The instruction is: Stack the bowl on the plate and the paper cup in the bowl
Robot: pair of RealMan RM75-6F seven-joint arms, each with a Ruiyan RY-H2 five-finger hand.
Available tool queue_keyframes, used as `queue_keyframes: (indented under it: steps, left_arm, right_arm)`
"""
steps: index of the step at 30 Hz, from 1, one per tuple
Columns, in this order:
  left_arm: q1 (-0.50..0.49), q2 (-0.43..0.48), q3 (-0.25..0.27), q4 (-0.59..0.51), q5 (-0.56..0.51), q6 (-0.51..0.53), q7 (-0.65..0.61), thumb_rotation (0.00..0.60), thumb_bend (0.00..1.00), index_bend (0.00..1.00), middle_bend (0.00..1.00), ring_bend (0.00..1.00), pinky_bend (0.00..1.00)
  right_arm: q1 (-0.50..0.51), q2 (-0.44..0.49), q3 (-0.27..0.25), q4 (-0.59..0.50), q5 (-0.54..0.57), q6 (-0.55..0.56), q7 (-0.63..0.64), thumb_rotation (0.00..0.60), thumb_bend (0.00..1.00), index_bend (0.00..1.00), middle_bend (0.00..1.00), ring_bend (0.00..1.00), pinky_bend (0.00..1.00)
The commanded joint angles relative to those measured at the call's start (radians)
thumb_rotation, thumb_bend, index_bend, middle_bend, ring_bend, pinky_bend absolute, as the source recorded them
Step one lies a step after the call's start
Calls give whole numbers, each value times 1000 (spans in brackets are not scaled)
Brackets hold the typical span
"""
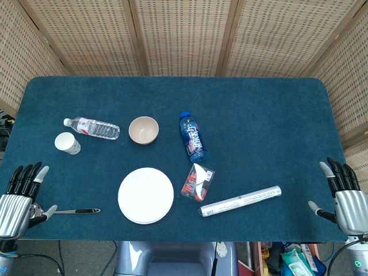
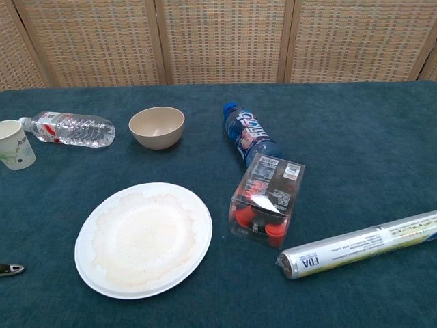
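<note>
The plate [image 1: 145, 195] lies bare at the near edge of the surface [image 1: 264, 126]; bowl [image 1: 143, 130] and paper cup [image 1: 67, 143] stand apart behind it (cup furthest left). Left hand [image 1: 20, 198] and right hand [image 1: 345, 195] are held empty, fingers [image 1: 26, 175] spread.

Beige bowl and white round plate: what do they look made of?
The beige bowl looks like matte plastic or fibre composite: smooth, dull, thin rim. The white round plate looks like disposable paper or foam: textured centre, raised soft rim. Neither is certain.
</note>
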Motion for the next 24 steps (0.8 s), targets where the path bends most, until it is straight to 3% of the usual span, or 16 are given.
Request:
queue_keyframes:
  steps: [1, 24]
  left_arm:
    - [1, 0, 1, 0, 1, 2, 0, 600, 0, 0, 0, 0, 0]
    - [-2, 3, 1, 0, 3, -3, -7, 600, 0, 0, 0, 0, 0]
  right_arm:
    - [0, 0, 0, 0, 0, 0, 0, 600, 142, 9, 0, 0, 0]
    - [-2, 2, 1, -5, 2, 1, -5, 600, 142, 9, 0, 0, 0]
